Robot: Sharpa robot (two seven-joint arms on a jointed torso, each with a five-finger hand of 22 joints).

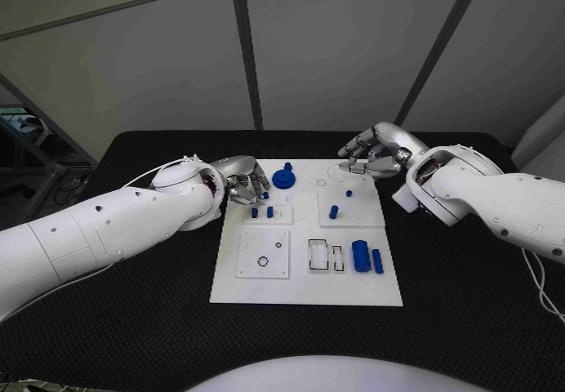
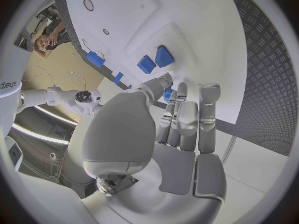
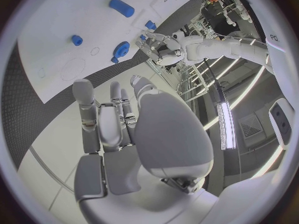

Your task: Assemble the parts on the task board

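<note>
The white task board (image 1: 306, 286) is lying in the middle of the black desk (image 1: 471, 310), between the two arms.

The left hand (image 1: 244, 184) is hovering over the far left part of the board, just beside a pair of small blue pegs (image 1: 261, 212) that are standing upright in the board. In the left wrist view this hand (image 2: 181, 119) is holding nothing; its fingers are curled in and lying close together, with the fingertips (image 2: 209, 90) reaching over the white board (image 2: 143, 15), near blue pieces (image 2: 156, 60).

The right hand (image 1: 371, 153) is hovering at the far right corner of the board, above a thin ring outline on the plate. In the right wrist view this hand (image 3: 124, 119) is also holding nothing, and its fingers are bent inward side by side.

A blue gear (image 1: 284, 175) is sitting on the far part of the board, between the two hands. Two blue pegs (image 1: 335, 212) are standing in a raised white block on the right half. Nearer to the robot, two blue cylinders (image 1: 367, 257) are lying side by side on the board's right part, next to open rectangular slots (image 1: 318, 253). A small black ring (image 1: 263, 261) is lying on a square white block on the left near part.
</note>
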